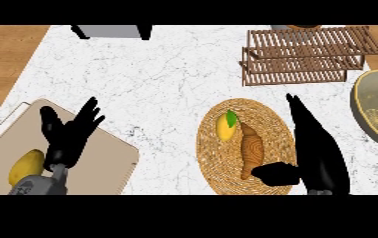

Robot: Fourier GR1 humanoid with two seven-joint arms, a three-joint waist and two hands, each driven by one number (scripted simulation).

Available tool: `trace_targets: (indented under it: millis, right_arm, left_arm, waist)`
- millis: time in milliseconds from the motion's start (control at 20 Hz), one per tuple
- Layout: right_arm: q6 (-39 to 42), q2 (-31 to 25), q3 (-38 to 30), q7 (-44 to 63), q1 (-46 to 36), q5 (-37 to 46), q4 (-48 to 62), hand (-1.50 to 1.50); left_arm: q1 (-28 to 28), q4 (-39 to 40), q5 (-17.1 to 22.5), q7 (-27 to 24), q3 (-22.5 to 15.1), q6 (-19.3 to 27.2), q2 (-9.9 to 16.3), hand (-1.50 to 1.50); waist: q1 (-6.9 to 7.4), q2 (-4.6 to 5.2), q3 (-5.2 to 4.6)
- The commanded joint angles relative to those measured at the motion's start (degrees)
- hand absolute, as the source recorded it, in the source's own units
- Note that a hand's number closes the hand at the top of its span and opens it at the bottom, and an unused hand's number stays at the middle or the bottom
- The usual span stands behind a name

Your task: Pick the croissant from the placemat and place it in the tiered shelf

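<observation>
lying on the woven placemat [247,149], the croissant [252,151] is seen in the head view not yet lifted, so the picking is judged barely begun and the placing wholly left. the right hand [314,147] is set along the mat's right edge, its fingers stretched straight toward the shelf [304,54], its thumb reaching in near the croissant's lower tip; whether the thumb touches the pastry cannot be told. nothing is pinched by it. a lemon [226,124] with a green leaf lies just beside the croissant's upper left. the shelf stands well apart at the upper right, and no croissant is seen on its slats.

the left hand [68,132] is held spread and resting over a tan board [111,152] at the lower left, near a yellow fruit [26,166].

a bowl [365,104] is cut off by the right edge, and a grey object at the top by the frame. the shelf's lower tier is largely hidden by the upper slats. the marble bench [148,82] carries all of it.
</observation>
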Motion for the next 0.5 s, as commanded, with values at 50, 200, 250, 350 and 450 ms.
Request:
trace_targets:
  millis: [50,200,250,350,450]
  right_arm:
    - [5.36,6.69,1.71,10.51,-6.26,2.98,9.22,-1.5]
    - [5.09,9.36,2.42,9.59,-6.14,5.92,12.48,-1.5]
    - [5.98,10.1,3.99,10.39,-4.78,6.58,12.82,-1.5]
    - [7.09,11.68,3.86,12.59,-4.29,8.14,11.86,-1.5]
    - [5.81,11.96,3.33,11.57,-2.5,10.83,13.25,-1.5]
  left_arm:
    - [2.58,-1.73,-0.75,1.3,-0.17,1.41,-0.52,0.0]
    - [-0.28,1.36,-0.47,1.49,1.29,-0.37,-0.69,0.0]
    - [0.53,3.67,-0.07,-0.19,2.37,-2.04,0.28,0.0]
    - [2.24,0.44,-0.47,1.44,1.78,-1.01,0.33,0.0]
    - [3.01,0.41,-1.75,-0.07,1.63,-0.75,0.18,0.0]
  waist:
    - [0.08,0.04,-0.11]
    - [-0.81,0.06,-0.1]
    - [-0.9,0.09,-0.14]
    - [-0.92,-0.12,-0.1]
    - [-1.05,-0.11,-0.09]
